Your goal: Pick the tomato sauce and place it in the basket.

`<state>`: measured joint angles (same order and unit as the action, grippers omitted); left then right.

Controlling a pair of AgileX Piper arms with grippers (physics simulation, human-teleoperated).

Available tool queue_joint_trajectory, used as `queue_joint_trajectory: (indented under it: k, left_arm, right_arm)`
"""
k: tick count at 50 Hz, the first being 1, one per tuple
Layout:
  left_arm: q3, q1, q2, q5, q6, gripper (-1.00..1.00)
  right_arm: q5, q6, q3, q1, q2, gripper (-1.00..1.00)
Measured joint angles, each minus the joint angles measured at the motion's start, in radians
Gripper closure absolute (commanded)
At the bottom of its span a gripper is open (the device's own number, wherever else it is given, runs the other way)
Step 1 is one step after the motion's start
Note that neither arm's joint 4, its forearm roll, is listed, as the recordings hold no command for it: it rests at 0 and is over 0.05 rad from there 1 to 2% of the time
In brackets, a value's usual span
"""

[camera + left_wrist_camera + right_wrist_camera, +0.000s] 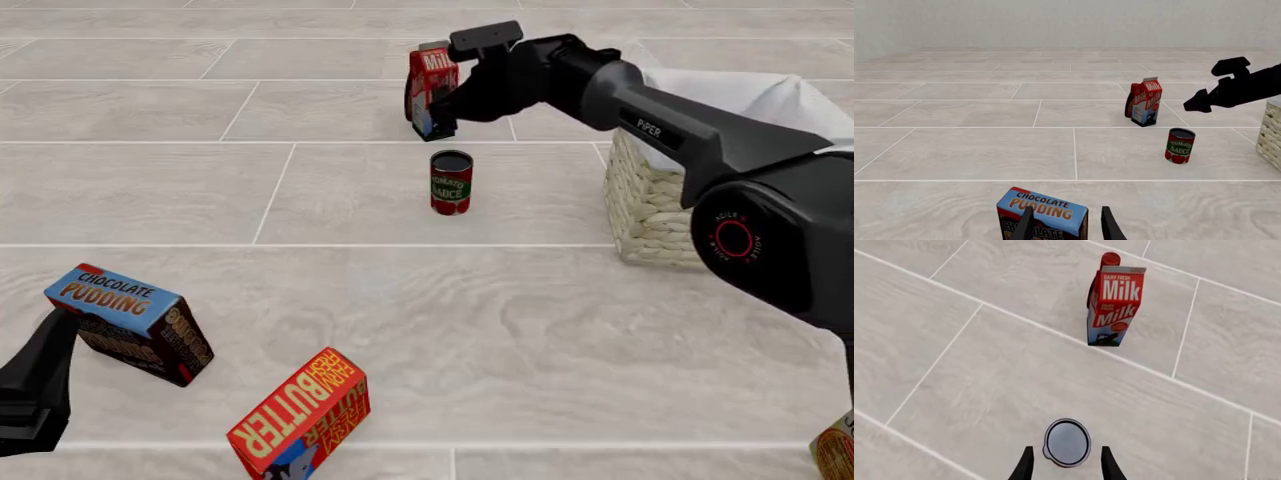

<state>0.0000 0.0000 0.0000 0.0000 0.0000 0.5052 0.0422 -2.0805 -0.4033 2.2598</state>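
The tomato sauce (451, 182) is a small can with a dark top and a red and green label, standing upright on the tiled surface. My right gripper (447, 112) hangs above it, open and pointing down. In the right wrist view the tomato sauce's dark lid (1067, 441) shows between the two fingers of the right gripper (1067, 450), apart from them. The basket (650, 205), pale wicker with a white cloth lining, stands right of the can. My left gripper (44, 365) sits at the near left, open and holding nothing.
A red Milk carton (427, 85) stands just behind the can. Close in front of the left gripper (1067, 211) lies a chocolate pudding box (130, 322). A butter box (302, 415) lies near the front edge, and part of another box shows at the bottom right.
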Motion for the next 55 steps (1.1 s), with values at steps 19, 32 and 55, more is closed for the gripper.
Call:
queue_joint_trajectory:
  k: [19, 32, 55]
  left_arm:
    - [0.0, 0.0, 0.0, 0.0, 0.0, -1.0]
    - [0.0, 0.0, 0.0, 0.0, 0.0, -1.0]
    - [0.0, 0.0, 0.0, 0.0, 0.0, -1.0]
  right_arm:
    - [-0.009, -0.005, 0.005, 0.004, 0.015, -1.0]
    - [-0.011, -0.008, -0.001, 0.005, 0.03, -1.0]
    - [-0.009, -0.012, -0.018, 0.007, 0.059, -1.0]
